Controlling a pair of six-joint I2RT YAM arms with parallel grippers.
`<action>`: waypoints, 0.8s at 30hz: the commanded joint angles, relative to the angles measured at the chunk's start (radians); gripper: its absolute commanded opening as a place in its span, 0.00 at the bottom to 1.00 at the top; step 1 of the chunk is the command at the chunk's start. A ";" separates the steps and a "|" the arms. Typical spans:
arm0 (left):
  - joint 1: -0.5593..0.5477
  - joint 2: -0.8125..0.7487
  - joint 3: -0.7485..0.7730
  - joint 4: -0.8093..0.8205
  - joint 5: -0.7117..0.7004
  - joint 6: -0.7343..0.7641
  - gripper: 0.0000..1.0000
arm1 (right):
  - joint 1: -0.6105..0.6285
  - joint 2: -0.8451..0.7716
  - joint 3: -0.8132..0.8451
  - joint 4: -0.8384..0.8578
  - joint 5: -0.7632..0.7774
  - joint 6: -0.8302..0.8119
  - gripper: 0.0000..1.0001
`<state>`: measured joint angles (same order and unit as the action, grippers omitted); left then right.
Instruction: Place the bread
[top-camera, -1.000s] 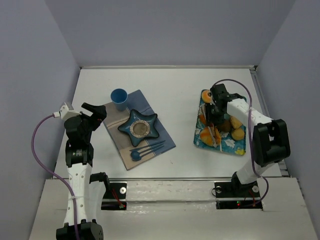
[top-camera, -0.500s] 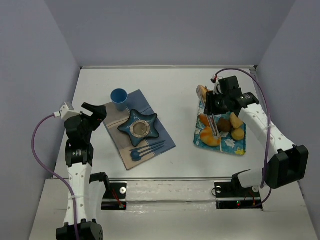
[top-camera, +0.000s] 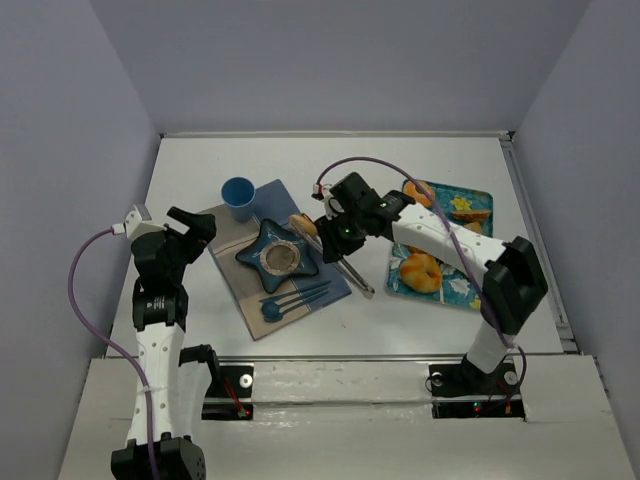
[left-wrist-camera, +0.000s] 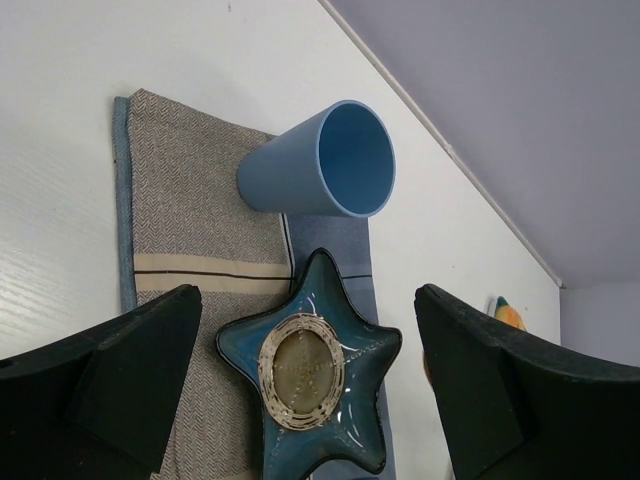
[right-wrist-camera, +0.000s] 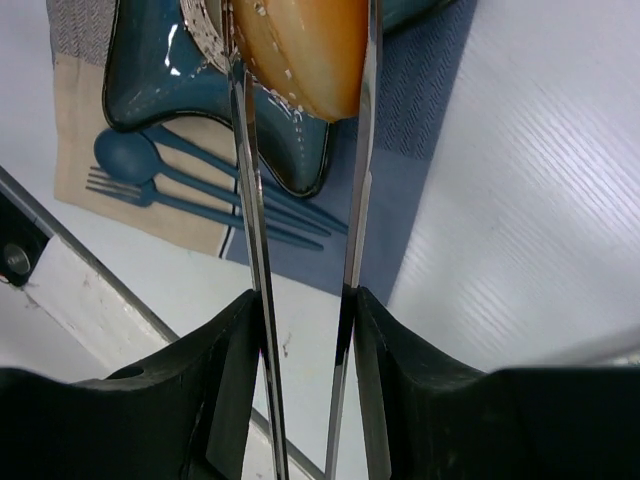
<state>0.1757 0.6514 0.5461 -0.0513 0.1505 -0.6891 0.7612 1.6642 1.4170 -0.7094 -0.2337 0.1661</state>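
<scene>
Right gripper (top-camera: 336, 232): jaws clenched on metal tongs (right-wrist-camera: 252, 250). Tongs' tips pinch bread (top-camera: 302, 224), held over far-right point of blue star dish (top-camera: 262, 246). Whether it touches dish cannot tell. Dish sits on placemat (top-camera: 325, 275); blue cup (top-camera: 238, 195) at far corner, blue cutlery (top-camera: 292, 298) near edge. Left gripper (top-camera: 192, 228): jaws released, holding nothing, just left of placemat. Patterned tray (top-camera: 470, 292) on tabletop at right.
</scene>
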 joint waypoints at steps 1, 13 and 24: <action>-0.004 -0.018 -0.005 0.019 0.011 0.002 0.99 | 0.039 0.122 0.135 0.012 0.023 0.026 0.42; -0.004 -0.013 -0.008 0.014 -0.005 0.003 0.99 | 0.098 0.253 0.266 -0.059 0.010 -0.007 0.64; -0.004 -0.013 -0.008 0.014 -0.003 0.003 0.99 | 0.098 0.201 0.269 -0.062 0.095 0.012 0.67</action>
<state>0.1757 0.6460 0.5446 -0.0570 0.1452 -0.6891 0.8524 1.9396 1.6394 -0.7696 -0.1993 0.1726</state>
